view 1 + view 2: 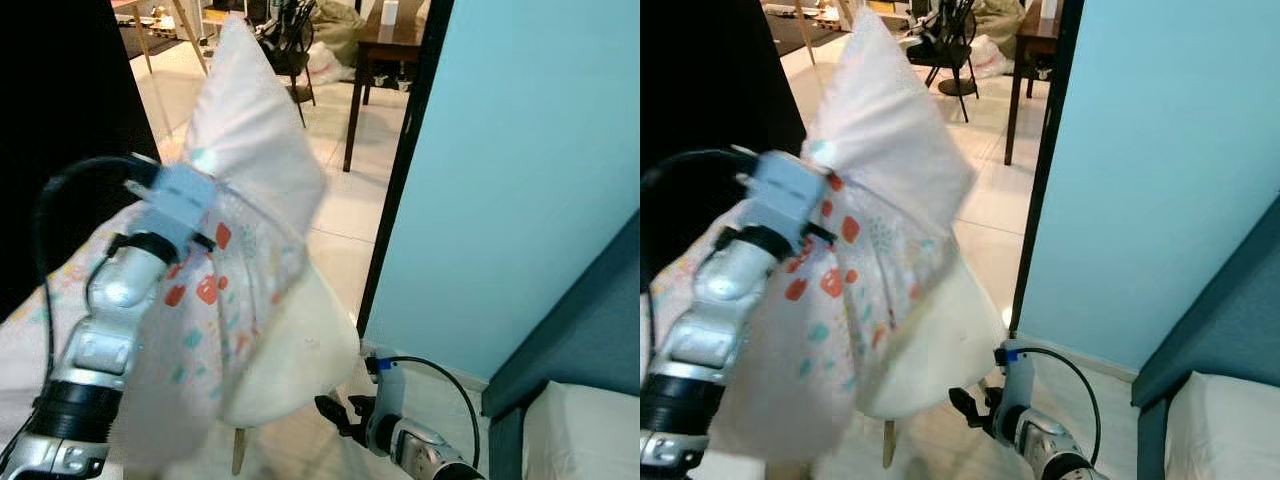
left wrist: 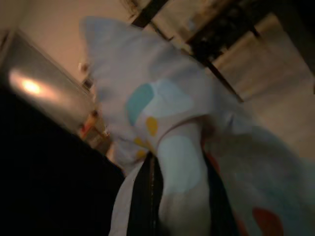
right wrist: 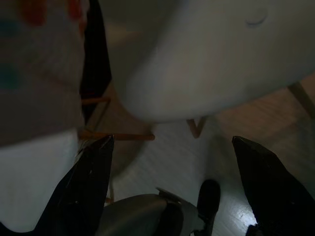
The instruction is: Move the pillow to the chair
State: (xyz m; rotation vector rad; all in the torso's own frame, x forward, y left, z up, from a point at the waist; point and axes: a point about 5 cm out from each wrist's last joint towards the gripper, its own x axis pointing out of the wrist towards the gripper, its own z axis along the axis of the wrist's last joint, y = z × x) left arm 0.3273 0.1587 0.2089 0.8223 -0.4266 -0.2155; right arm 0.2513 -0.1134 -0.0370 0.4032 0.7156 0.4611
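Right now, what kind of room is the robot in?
Likely a home living or dining area: tiled floor, a dark wooden table further back, a white chair in front, and the left tool gripping a patterned pillow.

No writing, label, brand or number can be read anywhere here, only coloured blotches printed on the pillow [image 1: 235, 250].

Turquoise wall [image 1: 520, 180], pale tiled floor [image 1: 345, 215]

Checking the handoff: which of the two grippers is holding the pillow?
The left gripper: its fingers pinch the spotted pillow raised above the white chair. The right gripper hangs low, open and empty.
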